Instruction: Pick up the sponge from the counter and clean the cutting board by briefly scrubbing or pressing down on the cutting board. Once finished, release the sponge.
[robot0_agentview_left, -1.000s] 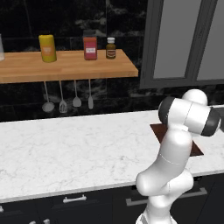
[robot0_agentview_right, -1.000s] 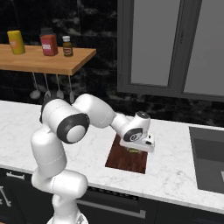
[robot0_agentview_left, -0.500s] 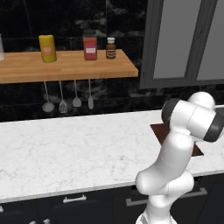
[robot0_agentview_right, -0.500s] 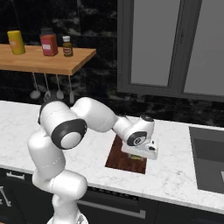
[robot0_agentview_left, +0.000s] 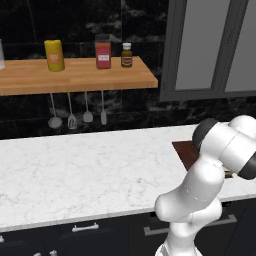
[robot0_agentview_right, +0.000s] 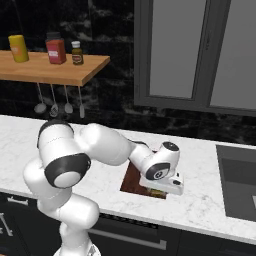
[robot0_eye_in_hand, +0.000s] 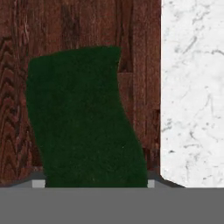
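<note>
Since a second ago the arm has swung a little further right: in the right base view the hand (robot0_agentview_right: 161, 188) now sits low over the near right corner of the cutting board (robot0_agentview_right: 134, 178), where before it hung nearer the board's middle. The base cameras have not moved; the shelf (robot0_agentview_left: 75, 75) and its jars look the same.

The hand view shows the sponge (robot0_eye_in_hand: 85, 120), dark green top up, held over the reddish-brown board with the white tabletop (robot0_eye_in_hand: 192, 87) just beside the board's edge. The sponge runs up from between the fingers, so the hand looks clenched on it. The left base view shows only a strip of the board (robot0_agentview_left: 186, 152) behind the arm.
</note>
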